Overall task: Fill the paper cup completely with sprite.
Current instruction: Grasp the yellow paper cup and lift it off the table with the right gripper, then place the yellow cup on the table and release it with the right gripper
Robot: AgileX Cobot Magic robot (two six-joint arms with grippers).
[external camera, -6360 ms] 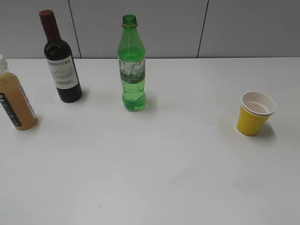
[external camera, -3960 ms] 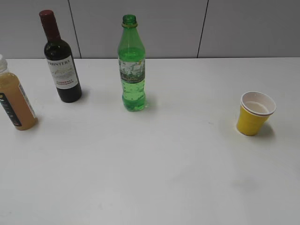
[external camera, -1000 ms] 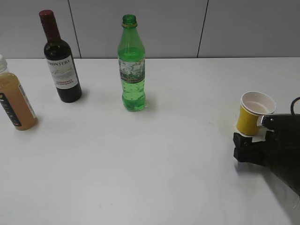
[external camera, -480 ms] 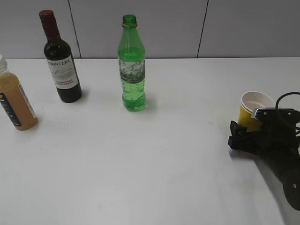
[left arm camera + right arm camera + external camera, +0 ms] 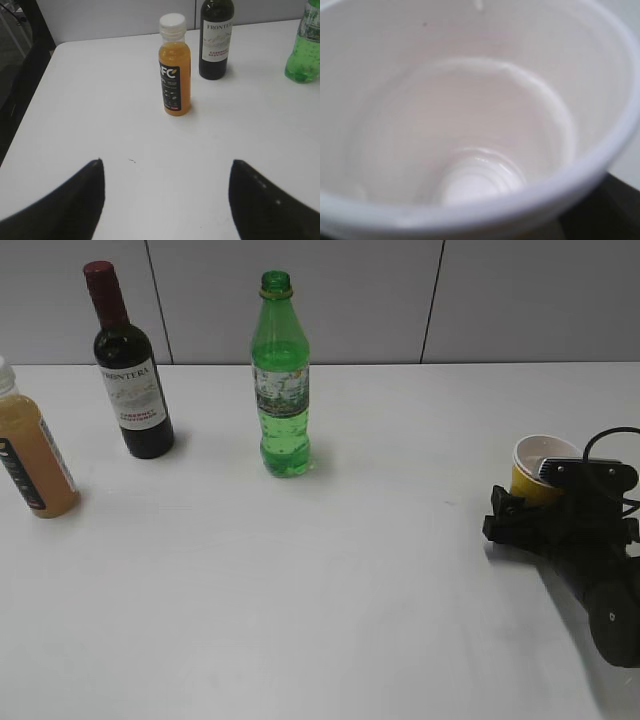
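We find the paper cup (image 5: 538, 468) at 3 o'clock on the table (image 5: 330, 590), upright and empty; the right wrist view shows only its bare white interior (image 5: 470, 130). The right gripper (image 5: 520, 518) sits against the cup's lower wall, but we cannot tell whether its jaws are clenched on it or merely beside it, as the arm hides the contact. The left gripper (image 5: 167, 200) hangs released, jaws spread wide, above bare table, with the juice bottle (image 5: 174, 67) ahead at 12 o'clock and the wine bottle (image 5: 216, 37) beyond it. The sprite (image 5: 282, 380) stands capped at 11 o'clock on the table, well apart from the cup. We judge the cup light and thin-walled: it will crush or tip under firm pressure, so we hold it low on the wall with a gentle squeeze. We judge the bottle heavier, smooth and somewhat yielding; we take it at the label band, near mid-height, where the wall is straight and the grip balances for tilting.
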